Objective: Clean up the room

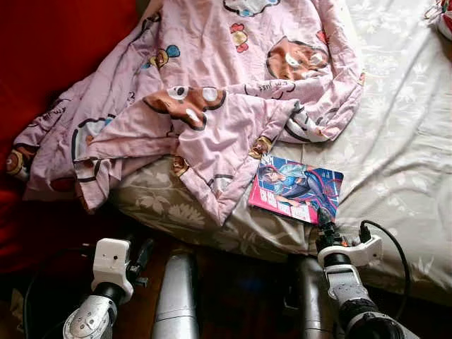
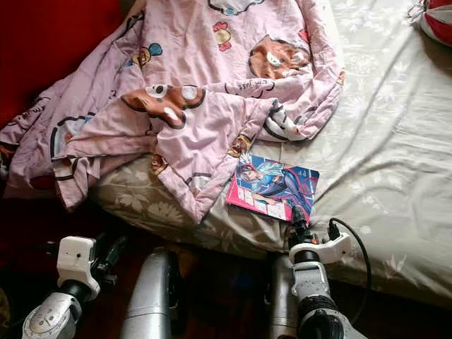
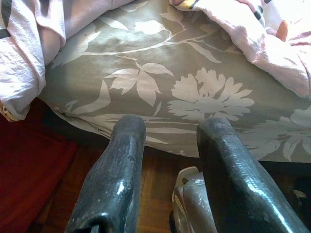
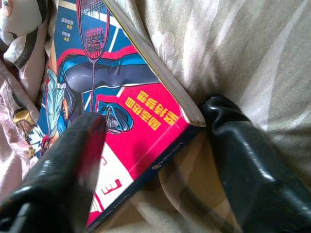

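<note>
Now I have the right gripper (image 4: 146, 160) spread apart around the book's (image 1: 296, 187) corner on the bed (image 1: 402, 127) to pinch it, while the left gripper (image 3: 170, 160) waits parted.

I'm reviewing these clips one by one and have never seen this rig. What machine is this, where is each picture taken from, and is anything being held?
A humanoid robot stands at a bed. The two wide pictures come from its head camera, looking down; the two close ones look along each wrist's black fingers. On the bed lie a pink cartoon-print blanket and a comic book. The right gripper is open, one finger over the book's cover, the other beside its corner, not yet closed. The left gripper is open and empty, at the bed's edge.
</note>
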You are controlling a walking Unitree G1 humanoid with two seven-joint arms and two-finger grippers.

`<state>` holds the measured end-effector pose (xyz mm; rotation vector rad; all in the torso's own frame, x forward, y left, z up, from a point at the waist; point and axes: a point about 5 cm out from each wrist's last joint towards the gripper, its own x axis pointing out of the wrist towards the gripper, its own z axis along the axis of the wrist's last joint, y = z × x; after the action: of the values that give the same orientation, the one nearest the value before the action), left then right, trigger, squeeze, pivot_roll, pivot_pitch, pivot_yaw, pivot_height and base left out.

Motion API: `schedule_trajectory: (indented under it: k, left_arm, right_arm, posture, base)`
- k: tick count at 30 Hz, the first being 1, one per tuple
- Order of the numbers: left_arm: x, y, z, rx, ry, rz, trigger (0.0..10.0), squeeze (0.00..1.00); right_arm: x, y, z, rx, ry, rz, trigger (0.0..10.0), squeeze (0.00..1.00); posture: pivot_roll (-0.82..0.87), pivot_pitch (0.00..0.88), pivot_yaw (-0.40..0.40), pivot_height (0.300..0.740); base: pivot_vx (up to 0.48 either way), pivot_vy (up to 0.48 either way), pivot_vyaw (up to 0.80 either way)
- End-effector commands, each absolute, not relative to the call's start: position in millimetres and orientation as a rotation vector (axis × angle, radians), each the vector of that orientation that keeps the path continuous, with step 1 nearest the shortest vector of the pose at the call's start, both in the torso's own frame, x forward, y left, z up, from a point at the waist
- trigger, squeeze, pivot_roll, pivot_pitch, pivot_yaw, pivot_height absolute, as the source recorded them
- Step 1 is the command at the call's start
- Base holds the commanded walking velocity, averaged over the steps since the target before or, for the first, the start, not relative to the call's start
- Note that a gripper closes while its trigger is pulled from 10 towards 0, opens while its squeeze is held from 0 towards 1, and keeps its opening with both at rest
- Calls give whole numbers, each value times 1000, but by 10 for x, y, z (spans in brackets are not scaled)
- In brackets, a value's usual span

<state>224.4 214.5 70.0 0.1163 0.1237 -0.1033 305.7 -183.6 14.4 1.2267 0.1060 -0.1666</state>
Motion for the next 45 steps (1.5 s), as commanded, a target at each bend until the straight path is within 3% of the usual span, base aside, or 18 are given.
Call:
schedule_trajectory:
  k: [1,14,37,45]
  left_arm:
    - [2172,2195,626,140,176,-94,10000,0]
    - [2208,2183,601,143,182,-97,10000,0]
    - [2372,2159,500,122,183,-66,10000,0]
    - [2528,2112,467,104,163,-52,10000,0]
  right_arm:
    - [3040,-1664,99,1259,159,-116,0,0]
    - [2929,-1678,-12,1274,174,-166,0,0]
    - [2991,-1809,68,1251,109,-218,0,0]
    - [2877,-1936,77,1024,30,-258,0,0]
  posture:
    - [304,423,125,595]
    - [292,410,124,595]
    - [208,336,92,595]
    - [145,291,61,595]
  base:
    - [0,0,0]
    - [0,0,0]
    - [0,0,0]
    - [0,0,0]
